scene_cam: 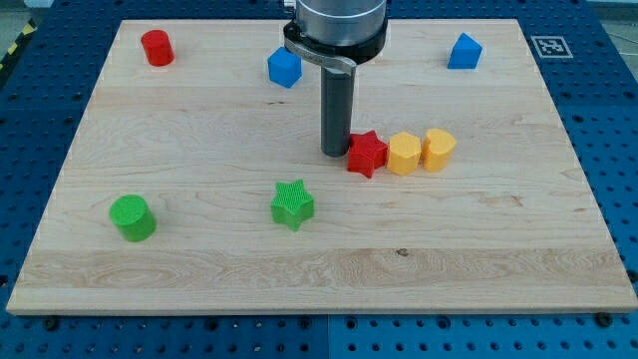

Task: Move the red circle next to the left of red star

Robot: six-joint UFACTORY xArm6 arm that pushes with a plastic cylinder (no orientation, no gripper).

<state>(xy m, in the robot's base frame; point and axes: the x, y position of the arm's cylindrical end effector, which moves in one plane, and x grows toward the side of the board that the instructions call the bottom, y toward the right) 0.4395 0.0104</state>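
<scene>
The red circle [157, 47] is a red cylinder at the view's top left of the wooden board. The red star [367, 154] lies near the board's middle, far to the right of the red circle. My tip [335, 153] stands on the board right against the red star's left side. The tip is far from the red circle.
A yellow hexagon block [404, 154] touches the red star's right side, with a yellow heart-like block [438, 148] beside it. A blue cube [284, 68] and a blue block [464, 52] lie at the top. A green cylinder [132, 217] and green star [292, 204] lie lower left.
</scene>
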